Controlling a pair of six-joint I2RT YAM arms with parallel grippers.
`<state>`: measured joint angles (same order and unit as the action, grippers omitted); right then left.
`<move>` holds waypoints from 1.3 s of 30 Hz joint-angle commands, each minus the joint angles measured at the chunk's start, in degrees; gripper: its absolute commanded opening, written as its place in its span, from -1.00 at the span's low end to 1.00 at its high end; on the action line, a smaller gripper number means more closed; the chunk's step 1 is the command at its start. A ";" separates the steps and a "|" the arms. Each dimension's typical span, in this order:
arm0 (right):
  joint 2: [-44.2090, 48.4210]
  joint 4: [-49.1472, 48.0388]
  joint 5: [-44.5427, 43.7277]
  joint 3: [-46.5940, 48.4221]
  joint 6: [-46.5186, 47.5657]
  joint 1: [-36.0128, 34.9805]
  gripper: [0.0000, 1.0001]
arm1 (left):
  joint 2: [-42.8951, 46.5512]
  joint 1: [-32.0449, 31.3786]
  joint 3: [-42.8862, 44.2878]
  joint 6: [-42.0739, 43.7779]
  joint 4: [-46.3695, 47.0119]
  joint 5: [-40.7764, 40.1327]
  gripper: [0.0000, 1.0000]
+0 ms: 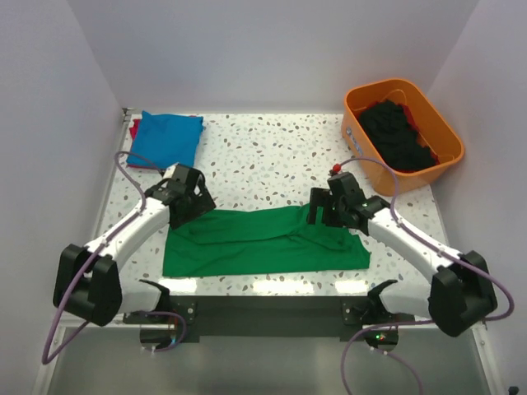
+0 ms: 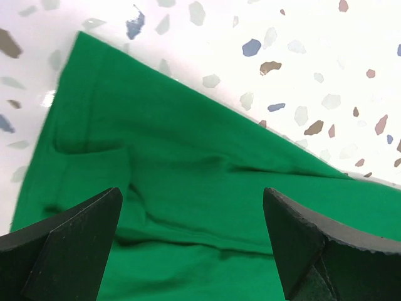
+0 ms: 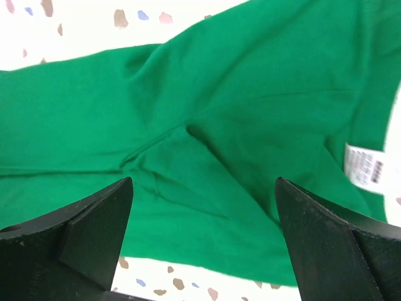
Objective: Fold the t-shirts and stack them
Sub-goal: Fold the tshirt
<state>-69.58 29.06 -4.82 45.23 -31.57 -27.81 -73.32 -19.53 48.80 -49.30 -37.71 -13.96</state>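
1. At 10 o'clock on the counter, a blue shirt lies folded on top of a red shirt. We think this is the stack, with two shirts done.
2. The green shirt lies at 6 o'clock, close to the arms. It is a long strip from side to side, so we think it is only partly folded. It needs to be folded shorter and then put on the stack.
3. The left fingers are wide open over the left end of the green shirt and hold nothing. The right fingers are wide open over the right end, near the white label, and hold nothing too.
4. The orange tub sits at 2 o'clock. It is full of black cloth, likely more shirts to fold. We cannot tell how many.
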 commanded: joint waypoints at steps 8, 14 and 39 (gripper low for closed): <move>-11.98 -7.35 1.57 -1.64 -1.12 -0.22 0.97 | -7.10 -0.51 -2.38 -0.36 7.31 0.43 1.00; -12.51 -6.38 -1.33 -2.78 -1.47 -0.05 0.97 | -3.25 -0.16 -5.99 -8.33 -5.42 -11.52 1.00; -10.66 -4.71 -5.29 -3.05 -2.00 0.13 0.97 | -14.04 1.77 2.09 -13.89 -19.32 -16.45 1.00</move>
<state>-81.95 24.05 -8.08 42.61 -32.88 -27.86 -84.51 -18.02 49.15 -61.98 -52.05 -25.34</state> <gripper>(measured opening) 0.985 0.997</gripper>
